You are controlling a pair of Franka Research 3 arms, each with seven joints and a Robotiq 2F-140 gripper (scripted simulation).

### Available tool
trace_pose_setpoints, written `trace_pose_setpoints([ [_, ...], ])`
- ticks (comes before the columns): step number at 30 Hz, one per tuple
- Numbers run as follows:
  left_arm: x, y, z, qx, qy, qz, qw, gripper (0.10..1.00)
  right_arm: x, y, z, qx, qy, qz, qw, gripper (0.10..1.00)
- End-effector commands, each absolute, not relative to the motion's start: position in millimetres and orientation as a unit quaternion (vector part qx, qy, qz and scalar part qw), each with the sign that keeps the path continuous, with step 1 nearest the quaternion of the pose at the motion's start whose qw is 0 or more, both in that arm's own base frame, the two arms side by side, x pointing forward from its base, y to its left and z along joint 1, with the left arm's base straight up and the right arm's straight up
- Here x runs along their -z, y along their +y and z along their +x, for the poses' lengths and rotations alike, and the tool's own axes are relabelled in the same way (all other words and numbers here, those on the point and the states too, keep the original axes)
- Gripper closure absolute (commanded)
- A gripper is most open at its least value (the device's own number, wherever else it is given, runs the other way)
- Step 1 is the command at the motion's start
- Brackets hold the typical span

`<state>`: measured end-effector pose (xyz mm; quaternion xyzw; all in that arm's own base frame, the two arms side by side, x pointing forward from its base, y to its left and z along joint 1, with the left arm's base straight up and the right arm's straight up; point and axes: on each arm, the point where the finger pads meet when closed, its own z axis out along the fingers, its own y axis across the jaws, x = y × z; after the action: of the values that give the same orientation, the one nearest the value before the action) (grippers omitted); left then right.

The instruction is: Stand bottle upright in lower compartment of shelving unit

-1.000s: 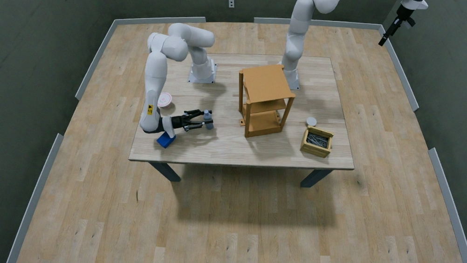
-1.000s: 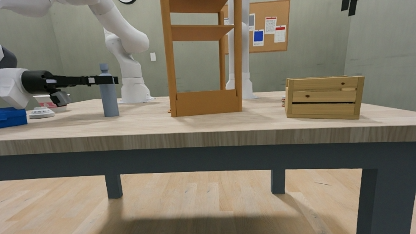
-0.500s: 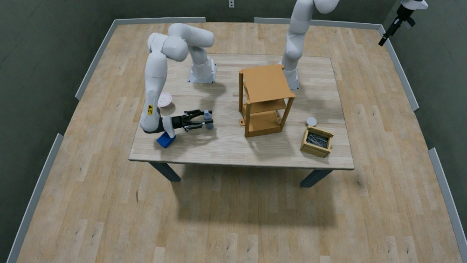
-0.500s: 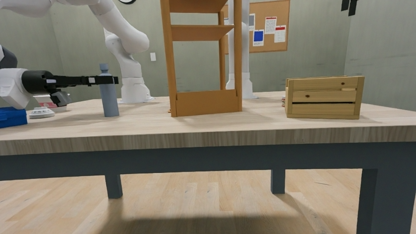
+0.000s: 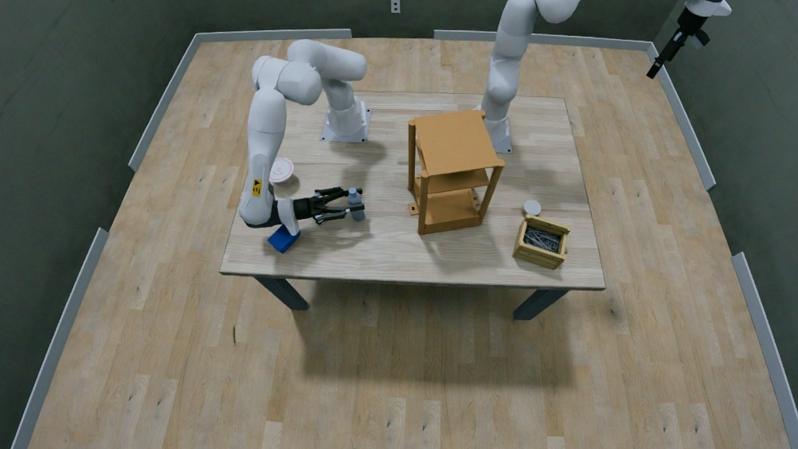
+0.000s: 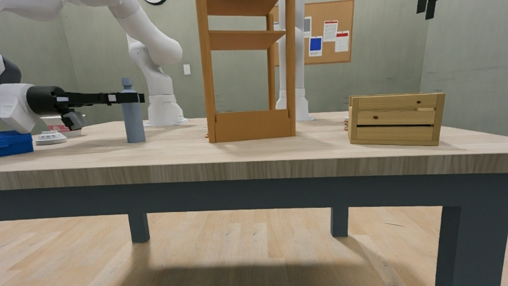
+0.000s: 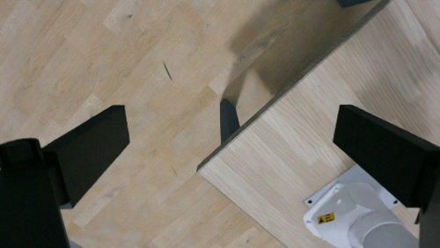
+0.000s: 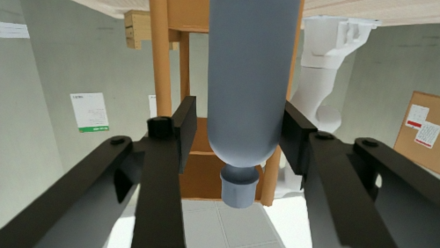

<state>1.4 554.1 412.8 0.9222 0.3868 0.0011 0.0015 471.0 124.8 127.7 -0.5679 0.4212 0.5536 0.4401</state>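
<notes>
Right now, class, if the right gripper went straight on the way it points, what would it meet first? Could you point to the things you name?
The bottle (image 5: 355, 201) (image 6: 134, 120) (image 8: 248, 79), already between the open fingers of the right gripper (image 5: 362, 199) (image 6: 142, 98) (image 8: 234, 113). Beyond it, probably the shelving unit (image 5: 451, 139) (image 6: 252, 126) (image 8: 162, 66), though height and depth are hard to judge.

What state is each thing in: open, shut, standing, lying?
Bottle: upright, cap on.
Right gripper: partly open around bottle, not clamped.
Left gripper: wide open.
Shelf: upright.
Crate: open-topped, filled.
Tub: upright.
Blue box: cannot tell if shut.
</notes>
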Motion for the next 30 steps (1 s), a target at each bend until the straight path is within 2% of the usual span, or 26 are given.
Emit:
trace_pose_setpoints([
  [1,-412.9,554.1,1.4,-0.001,0.387,0.922,0.001,0.098,-114.0,123.6,466.4,-0.559,0.433,-0.559,0.433,0.638],
  [9,-412.9,554.1,1.4,-0.001,0.387,0.922,0.001,0.098,-114.0,123.6,466.4,-0.559,0.433,-0.559,0.433,0.638],
  [10,-412.9,554.1,1.4,-0.001,0.387,0.922,0.001,0.098,-114.0,123.6,466.4,-0.559,0.433,-0.559,0.433,0.999],
  [30,-412.9,554.1,1.4,-0.001,0.387,0.922,0.001,0.098,-114.0,123.6,466.4,-0.559,0.433,-0.559,0.433,0.999],
])
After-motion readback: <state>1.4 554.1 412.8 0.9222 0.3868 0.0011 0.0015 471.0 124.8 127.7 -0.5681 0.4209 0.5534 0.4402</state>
